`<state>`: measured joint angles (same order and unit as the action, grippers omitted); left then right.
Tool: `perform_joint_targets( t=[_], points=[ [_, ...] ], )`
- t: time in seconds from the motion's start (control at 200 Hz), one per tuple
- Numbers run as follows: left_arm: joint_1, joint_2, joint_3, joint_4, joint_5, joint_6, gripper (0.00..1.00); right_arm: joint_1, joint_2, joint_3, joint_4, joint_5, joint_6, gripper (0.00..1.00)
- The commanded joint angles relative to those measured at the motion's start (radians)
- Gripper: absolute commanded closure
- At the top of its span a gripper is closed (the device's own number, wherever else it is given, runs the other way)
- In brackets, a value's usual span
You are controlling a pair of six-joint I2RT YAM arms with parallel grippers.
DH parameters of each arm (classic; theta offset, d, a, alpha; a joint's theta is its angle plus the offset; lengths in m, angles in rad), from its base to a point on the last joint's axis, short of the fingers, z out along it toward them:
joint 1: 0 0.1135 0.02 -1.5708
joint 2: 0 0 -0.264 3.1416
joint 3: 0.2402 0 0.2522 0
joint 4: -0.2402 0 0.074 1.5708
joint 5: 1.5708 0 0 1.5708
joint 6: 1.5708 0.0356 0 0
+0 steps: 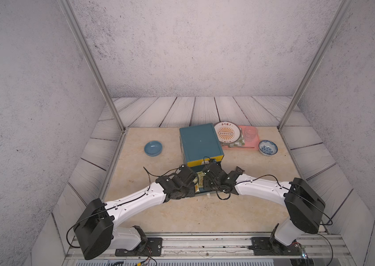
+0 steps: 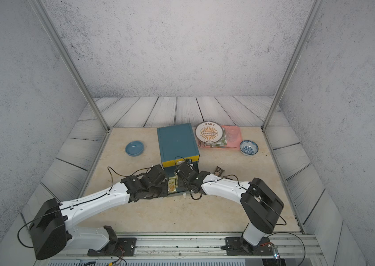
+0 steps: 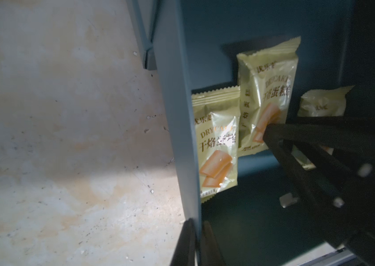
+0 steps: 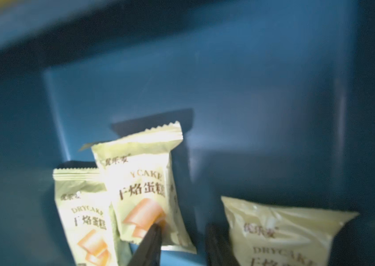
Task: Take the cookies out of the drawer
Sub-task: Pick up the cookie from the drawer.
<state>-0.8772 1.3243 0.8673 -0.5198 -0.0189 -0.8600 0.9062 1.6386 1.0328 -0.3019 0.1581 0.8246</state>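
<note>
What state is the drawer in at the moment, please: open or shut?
Open: the drawer is pulled out from the box, its inside exposed with packets lying in it.

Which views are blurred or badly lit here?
Right wrist view: motion blur throughout, drawer dim, glare on packets. Left wrist view: packets sharp, drawer inside dark, table patchily lit. Both top views: sharp, evenly lit.

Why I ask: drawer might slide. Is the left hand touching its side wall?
Touching: left wrist view shows the left hand clamped across the side wall.
</note>
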Motion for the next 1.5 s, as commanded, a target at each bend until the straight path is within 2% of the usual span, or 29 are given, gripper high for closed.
perform_joint_targets(
  t=[0.0,0.175,0.3,0.605,1.076,1.491],
  points=[
    [-0.012,0.026,-0.015,-0.039,0.101,0.043,1.00,-0.010,0.039,0.010,0.011,-0.015,-0.007,0.75],
    [-0.011,0.023,-0.017,-0.045,0.095,0.045,1.00,-0.018,0.016,0.003,0.016,-0.020,-0.009,0.93],
    [-0.009,0.029,-0.015,-0.046,0.095,0.047,1.00,-0.021,0.001,0.007,0.004,-0.022,-0.015,1.00],
    [-0.004,0.027,0.032,-0.092,0.076,0.048,1.00,-0.027,-0.102,0.026,-0.030,-0.065,-0.028,1.00],
    [0.009,0.046,0.148,-0.190,0.053,0.057,1.00,-0.044,-0.191,0.133,-0.200,-0.188,-0.045,1.00],
    [0.029,0.055,0.207,-0.220,0.033,0.084,1.00,-0.092,-0.326,0.195,-0.454,-0.382,-0.081,1.00]
  ],
)
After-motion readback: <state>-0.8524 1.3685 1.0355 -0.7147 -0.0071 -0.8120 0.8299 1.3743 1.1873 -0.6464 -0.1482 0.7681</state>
